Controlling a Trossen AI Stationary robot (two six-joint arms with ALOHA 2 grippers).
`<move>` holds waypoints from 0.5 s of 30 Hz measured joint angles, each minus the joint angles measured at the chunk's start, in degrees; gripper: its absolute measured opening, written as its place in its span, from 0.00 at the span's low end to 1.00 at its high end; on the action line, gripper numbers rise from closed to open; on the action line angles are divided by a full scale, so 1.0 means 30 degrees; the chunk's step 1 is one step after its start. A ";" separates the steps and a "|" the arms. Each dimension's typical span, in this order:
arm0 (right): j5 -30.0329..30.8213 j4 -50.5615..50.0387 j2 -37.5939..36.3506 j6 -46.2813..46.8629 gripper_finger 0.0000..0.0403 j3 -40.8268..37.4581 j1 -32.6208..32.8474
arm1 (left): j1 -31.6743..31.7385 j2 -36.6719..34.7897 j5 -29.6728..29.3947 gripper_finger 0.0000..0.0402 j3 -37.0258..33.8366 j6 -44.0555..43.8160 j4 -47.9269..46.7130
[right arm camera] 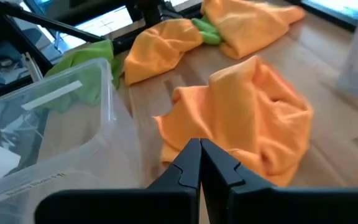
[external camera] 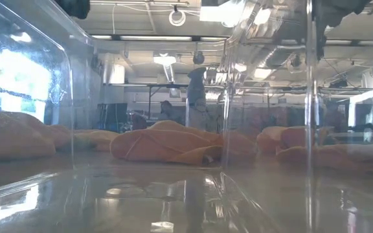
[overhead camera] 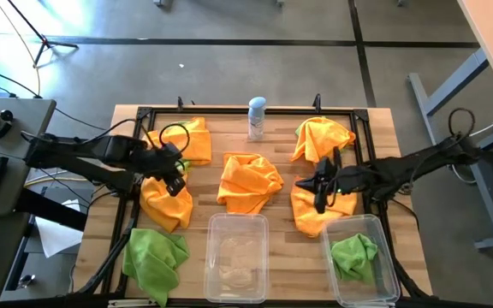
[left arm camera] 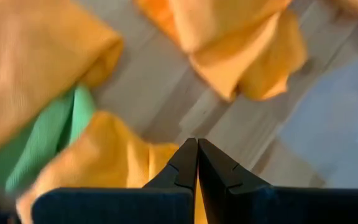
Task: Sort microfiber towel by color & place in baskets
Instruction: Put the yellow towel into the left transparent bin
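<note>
Soft, light orange microfiber towel (overhead camera: pixel 166 205) lies crumpled just under your left gripper (overhead camera: pixel 175 178), whose jaws are pressed together holding nothing, so you'd likely pinch a raised fold, while the right gripper (overhead camera: pixel 322 190), likewise closed and empty, hangs over another.

Spray can (overhead camera: pixel 257 118) upright at the wooden table's (overhead camera: pixel 281 231) far edge.

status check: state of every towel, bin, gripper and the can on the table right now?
left gripper: shut, empty, above an orange towel
right gripper: shut, empty, above an orange towel
centre bin: upright, no towel inside
right bin: upright, holds one green towel
loose green towel: crumpled on the table, unsorted
orange towels: five, all crumpled on the table, none binned
spray can: upright at the far edge
</note>
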 joint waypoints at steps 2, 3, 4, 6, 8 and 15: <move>-0.0012 -0.0473 -0.0746 -0.0241 0.00 0.0000 -0.0109 | 0.0000 0.0197 0.0062 0.00 -0.0130 -0.0796 -0.0214; -0.0012 -0.0738 -0.1085 -0.0282 0.00 0.0000 -0.0114 | 0.0000 0.0353 0.0083 0.01 -0.0194 -0.1201 -0.0407; -0.0016 -0.0924 -0.1354 -0.0292 0.00 0.0000 -0.0114 | 0.0000 0.0530 0.0097 0.02 -0.0238 -0.1556 -0.0599; -0.0021 -0.1239 -0.1789 -0.0334 0.00 0.0000 -0.0106 | 0.0007 0.0914 0.0117 0.05 -0.0240 -0.1941 -0.0840; -0.0043 -0.1588 -0.2039 -0.0439 0.00 0.0000 -0.0106 | 0.0000 0.1250 0.0081 0.10 -0.0240 -0.2348 -0.1087; -0.0050 -0.2161 -0.2212 -0.0418 0.00 0.0000 -0.0099 | 0.0003 0.3409 -0.0384 0.30 -0.0240 -0.2121 -0.1864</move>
